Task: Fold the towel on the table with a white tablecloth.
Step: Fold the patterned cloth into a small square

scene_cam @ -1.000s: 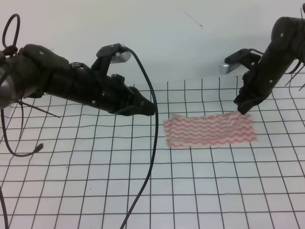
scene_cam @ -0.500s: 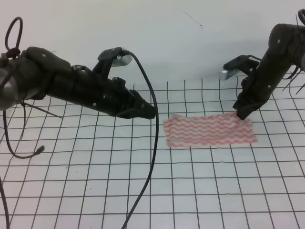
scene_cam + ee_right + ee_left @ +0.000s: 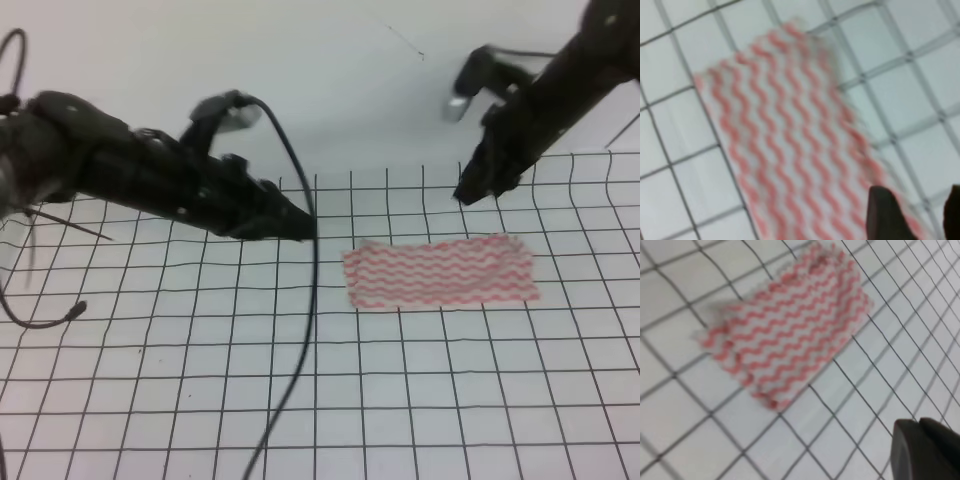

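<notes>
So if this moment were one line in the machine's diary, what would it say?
towel: flat on table, folded over | right end effector: open, above towel, empty | left end effector: beside towel, apart

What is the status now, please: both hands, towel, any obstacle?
Left hand hovering left of towel, holding nothing, jaws unclear. Right hand above towel's far right corner, holding nothing, slightly open. Towel flat on tablecloth, folded over. Left arm's cable hangs nearby.

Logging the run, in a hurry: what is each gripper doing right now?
Left gripper: shut, empty, left of the towel.
Right gripper: open, empty, above the towel.
</notes>
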Robot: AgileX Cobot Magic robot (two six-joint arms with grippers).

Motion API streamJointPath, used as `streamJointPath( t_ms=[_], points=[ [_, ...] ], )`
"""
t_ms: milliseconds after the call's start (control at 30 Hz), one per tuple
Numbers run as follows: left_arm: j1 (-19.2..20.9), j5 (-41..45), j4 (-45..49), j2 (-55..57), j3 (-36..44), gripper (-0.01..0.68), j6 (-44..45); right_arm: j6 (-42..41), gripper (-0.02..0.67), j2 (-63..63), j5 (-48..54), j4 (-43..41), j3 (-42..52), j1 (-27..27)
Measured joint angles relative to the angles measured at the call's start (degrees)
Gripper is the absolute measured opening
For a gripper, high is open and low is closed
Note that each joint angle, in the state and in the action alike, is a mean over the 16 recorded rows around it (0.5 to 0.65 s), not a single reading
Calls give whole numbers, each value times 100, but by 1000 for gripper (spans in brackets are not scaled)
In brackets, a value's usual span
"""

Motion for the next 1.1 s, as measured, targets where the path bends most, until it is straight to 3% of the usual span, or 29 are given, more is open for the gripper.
streamJointPath(
  t_ms=[167, 500, 867, 1100],
  points=[
    [334, 73, -13, -173, 0, 0, -64, -482, 263, 74, -158, 88, -1, 399],
    [736, 227, -39, -377, 0, 0, -63, -421, 263, 456, -950, -403, 7, 1128],
    [743, 296, -111, -382, 0, 0, -25, -326, 259, 654, -1234, -477, 16, 1261],
    [741, 316, -148, -379, 0, 0, -13, -307, 207, 726, -1279, -440, 19, 1261]
  ],
)
